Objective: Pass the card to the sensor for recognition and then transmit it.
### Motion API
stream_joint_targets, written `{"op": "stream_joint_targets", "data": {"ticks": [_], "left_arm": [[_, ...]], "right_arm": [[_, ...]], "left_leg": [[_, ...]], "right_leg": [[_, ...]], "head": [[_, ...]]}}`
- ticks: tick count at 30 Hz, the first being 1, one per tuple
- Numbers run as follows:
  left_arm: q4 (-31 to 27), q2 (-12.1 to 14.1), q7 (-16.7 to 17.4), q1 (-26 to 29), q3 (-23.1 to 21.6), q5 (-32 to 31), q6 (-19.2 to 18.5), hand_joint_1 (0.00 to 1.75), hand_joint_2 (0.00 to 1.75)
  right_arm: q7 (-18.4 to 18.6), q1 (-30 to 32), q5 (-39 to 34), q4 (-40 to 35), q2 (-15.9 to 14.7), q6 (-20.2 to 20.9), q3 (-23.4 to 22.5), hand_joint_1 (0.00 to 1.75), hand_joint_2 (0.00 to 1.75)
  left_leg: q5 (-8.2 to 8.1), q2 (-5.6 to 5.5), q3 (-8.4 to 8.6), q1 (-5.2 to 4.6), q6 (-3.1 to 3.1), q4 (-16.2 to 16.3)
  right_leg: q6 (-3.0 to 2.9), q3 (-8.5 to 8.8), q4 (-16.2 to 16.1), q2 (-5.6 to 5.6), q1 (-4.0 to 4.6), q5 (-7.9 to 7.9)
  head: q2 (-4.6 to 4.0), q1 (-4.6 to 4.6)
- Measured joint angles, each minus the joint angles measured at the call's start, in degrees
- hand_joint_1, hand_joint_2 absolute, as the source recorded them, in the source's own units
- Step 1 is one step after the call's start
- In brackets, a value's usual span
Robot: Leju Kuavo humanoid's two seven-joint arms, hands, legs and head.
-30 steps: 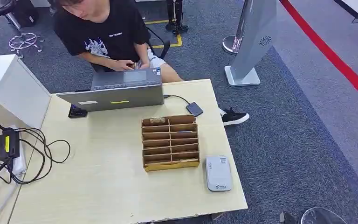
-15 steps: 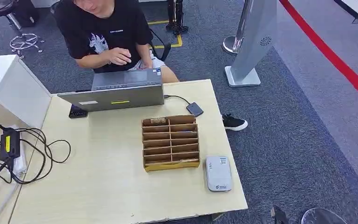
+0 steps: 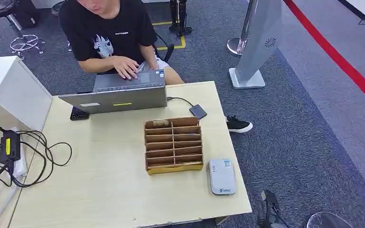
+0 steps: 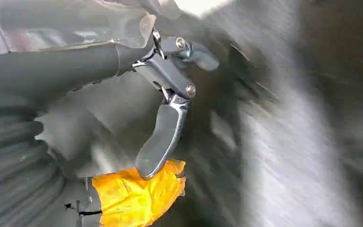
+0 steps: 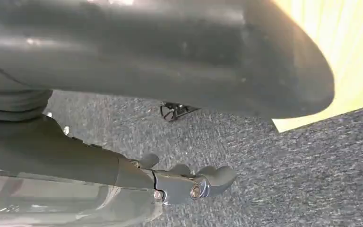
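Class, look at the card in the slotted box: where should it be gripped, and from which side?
Grip the card by its exposed upper edge, coming from above. It sits in the right column's second slot from the far end of the divider box, whose walls close off its sides, so probably only the open top gives the right robot hand access.

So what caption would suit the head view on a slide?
Wooden card rack and white card sensor wait on the table while a person types at a laptop.

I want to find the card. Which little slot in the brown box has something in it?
The right-column slot of the wooden organizer, second from the laptop end, holds something.
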Motion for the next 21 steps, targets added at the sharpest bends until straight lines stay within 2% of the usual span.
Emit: {"op": "stream_joint_targets", "data": {"ticks": [2, 3, 5, 10, 17, 20, 21], "left_arm": [[-3.37, -0.59, 2.98, -1.64, -3.30, -7.41, 5.25, 0.00, 1.75], [-6.58, -0.81, 4.35, -2.10, -4.65, -10.40, 9.05, 0.00, 1.75], [-10.25, -0.83, 5.29, -2.54, -5.76, -12.73, 12.52, 0.00, 1.75], [-14.11, -0.52, 6.16, -2.99, -6.68, -19.59, 13.21, 0.00, 1.75], [-16.11, -0.28, 6.80, -3.27, -7.40, -21.32, 14.16, 0.00, 1.75], [-16.46, -0.22, 9.86, -3.32, -7.42, -21.10, 13.91, 0.00, 1.75], [-16.46, -0.22, 12.91, -3.33, -7.42, -19.90, 13.50, 0.00, 1.75]], "right_arm": [[1.40, -0.99, 1.44, 0.00, -0.02, 0.70, 0.81, 0.00, 0.00], [1.97, -1.63, 1.94, 0.00, -0.07, 0.92, 1.27, 0.00, 0.00], [2.51, -2.26, 2.47, 0.00, -0.13, 1.40, 1.92, 0.00, 0.00], [2.62, -2.93, 3.25, 0.00, -0.42, 1.75, 2.64, 0.00, 0.00], [2.86, -3.00, 3.67, 0.00, -0.46, 1.90, 3.23, 0.00, 0.00], [3.36, -3.13, 4.37, 0.00, -0.46, 1.92, 3.41, 0.00, 0.00], [3.54, -3.25, 4.72, 0.00, -0.46, 2.05, 3.52, 0.00, 0.00]], "left_leg": [[0.00, -0.02, 0.02, -0.01, 0.00, 0.00], [0.00, 0.03, 0.04, -0.01, 0.00, 0.01], [0.00, 0.06, 0.00, -0.01, 0.01, 0.03], [0.80, -0.06, -2.15, 0.01, -0.01, 0.32], [1.74, -0.04, -3.75, -0.01, 0.14, 0.35], [2.05, 0.04, -3.99, -0.02, 0.15, 0.35], [2.08, 0.06, -4.08, -0.02, 0.20, 0.35]], "right_leg": [[0.00, 0.01, 0.00, -0.02, -0.04, 0.00], [0.00, 0.03, 0.00, 0.01, -0.03, 0.01], [0.01, -0.04, 0.00, 0.06, -0.04, 0.02], [0.13, -2.00, 0.09, -0.03, 0.01, 0.79], [0.31, -3.55, 0.04, -0.01, -0.09, 1.83], [0.30, -3.80, 0.02, 0.05, -0.11, 2.24], [0.25, -3.91, 0.02, 0.07, -0.11, 2.36]], "head": [[0.00, 0.07], [0.00, 0.04], [0.00, 0.02], [0.00, 0.04], [0.00, 0.02], [0.00, 0.02], [0.00, 0.02]]}}
